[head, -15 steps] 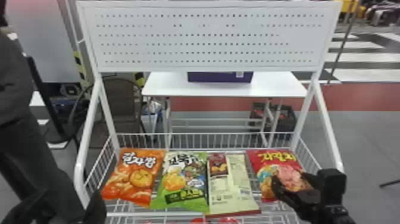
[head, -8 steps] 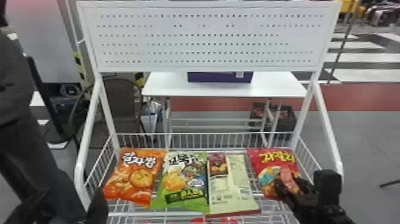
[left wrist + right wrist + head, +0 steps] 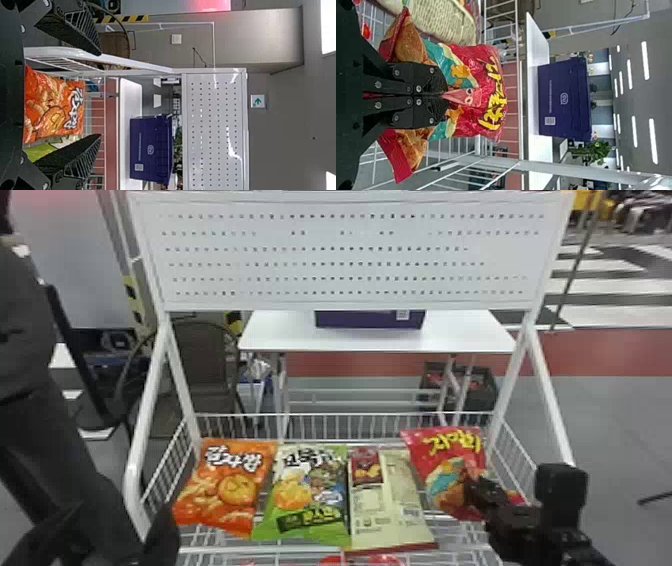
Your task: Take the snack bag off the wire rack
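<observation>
Right gripper (image 3: 467, 485): fingers clamped on red bag (image 3: 420, 442), at right end of rack (image 3: 132, 480). Left gripper (image 3: 122, 512): fingers apart, near rack's left front corner. Behind rack: white table (image 3: 280, 335) bearing purple box (image 3: 362, 321); chair (image 3: 202, 362); grey floor.

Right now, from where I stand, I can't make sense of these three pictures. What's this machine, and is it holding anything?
It's a two-armed robot. One picture looks forward and down from its head; the others, turned sideways, come from its wrists. The white wire rack holds an orange bag, a green bag and a cream bag, in order from the robot's left. Beyond them, its right gripper, a two-fingered hand, pinches a red snack bag. The left gripper is open and empty.
</observation>
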